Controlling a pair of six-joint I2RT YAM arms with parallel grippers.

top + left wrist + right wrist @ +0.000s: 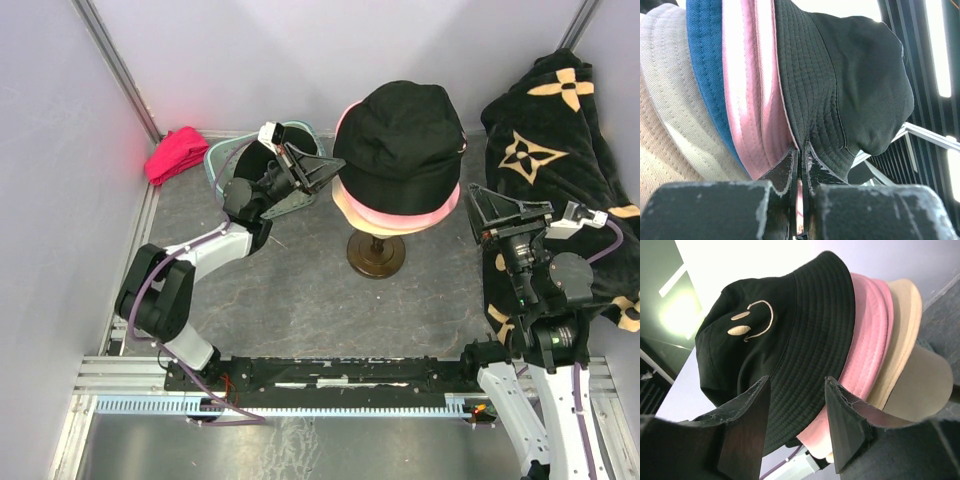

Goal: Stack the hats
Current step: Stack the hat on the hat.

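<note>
A stack of hats sits on a dark wooden stand (376, 255) at mid-table. The black hat (405, 120) is on top, with a pink hat (400, 218) and a cream hat (345, 205) under it. From the left wrist the black hat (855, 85) lies over pink (750, 100), blue (705, 60) and pale cream (665, 75) brims. My left gripper (335, 172) (802, 150) is shut on the black hat's brim edge, right where it meets the pink one. My right gripper (472, 215) (797, 378) stands open just off the stack's right side. The smiley-marked black hat (765, 340) is beyond its fingers.
A magenta cloth (175, 155) lies in the back left corner. A pale teal item (225, 155) sits behind the left arm. A large black cloth with beige flowers (560, 140) covers the right side, under the right arm. Walls close in the back and sides.
</note>
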